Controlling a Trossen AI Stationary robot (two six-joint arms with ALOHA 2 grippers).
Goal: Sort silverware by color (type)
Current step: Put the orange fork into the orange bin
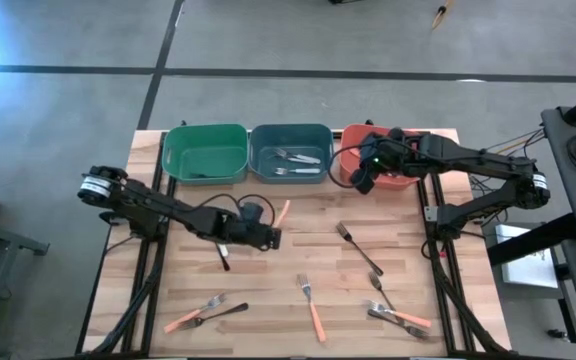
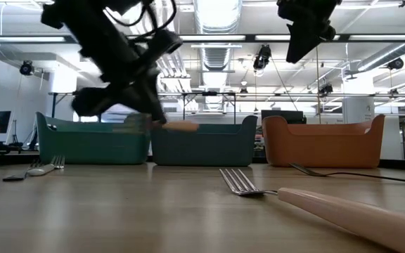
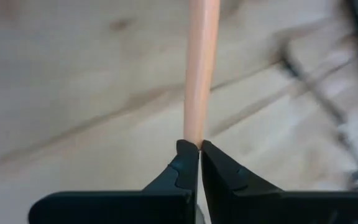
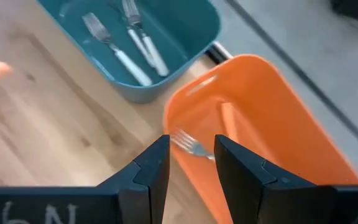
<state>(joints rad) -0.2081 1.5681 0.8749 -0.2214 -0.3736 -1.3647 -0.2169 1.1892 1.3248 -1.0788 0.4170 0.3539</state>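
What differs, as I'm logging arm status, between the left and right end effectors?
The left end effector is shut on an orange-pink utensil handle; the right end effector is open and empty. The left hangs over the wooden table; the right over the orange plastic bin. Both are dark and two-fingered.

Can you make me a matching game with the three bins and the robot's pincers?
Things:
1. green bin
2. blue bin
3. left pincer
4. right pincer

States:
A. open above the orange bin
B. shut on an orange-handled utensil
C. holds silver forks
D. sits at the row's left end

Pairs: 1-D, 2-C, 3-B, 4-A
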